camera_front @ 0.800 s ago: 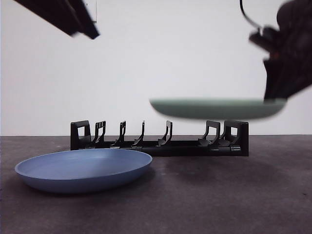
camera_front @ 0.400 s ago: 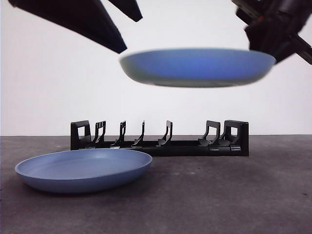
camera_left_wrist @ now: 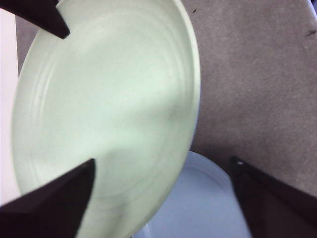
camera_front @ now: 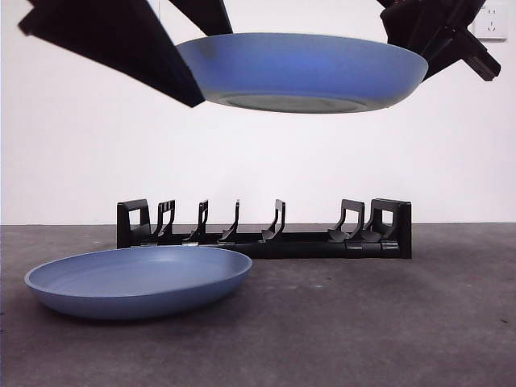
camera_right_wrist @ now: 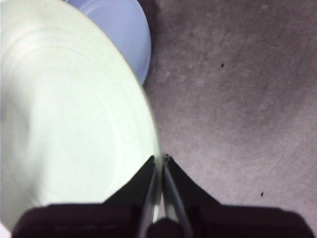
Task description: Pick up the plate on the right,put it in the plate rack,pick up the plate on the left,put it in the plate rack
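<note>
Raised plate point(camera_front: 302, 71) is held level, high above the plate rack point(camera_front: 264, 230) and clear of it. In the front view its underside reads blue; in both wrist views its upper face point(camera_left_wrist: 106, 109) reads pale green.

Right gripper point(camera_right_wrist: 159, 159): jaws clamped on the plate's rim, one above and one below the edge, the rim pinched thin between them. In the front view this gripper point(camera_front: 419, 40) sits at the plate's right edge, entering from the upper right corner.

Left gripper point(camera_left_wrist: 163, 173): jaws spread wide, gripping nothing. The plate's near rim lies between the two jaws in the wrist view, closer to one of them; whether it touches cannot be told. In the front view this arm's dark fingers point(camera_front: 129, 48) flank the plate's left edge.

Second plate point(camera_front: 139, 278), blue, lies flat on the dark table point(camera_front: 387, 322) in front of the rack's left half, near it but not touching. It also shows past the raised plate in both wrist views point(camera_left_wrist: 198, 208) point(camera_right_wrist: 116, 29).

Rack stands empty, prongs upright.
</note>
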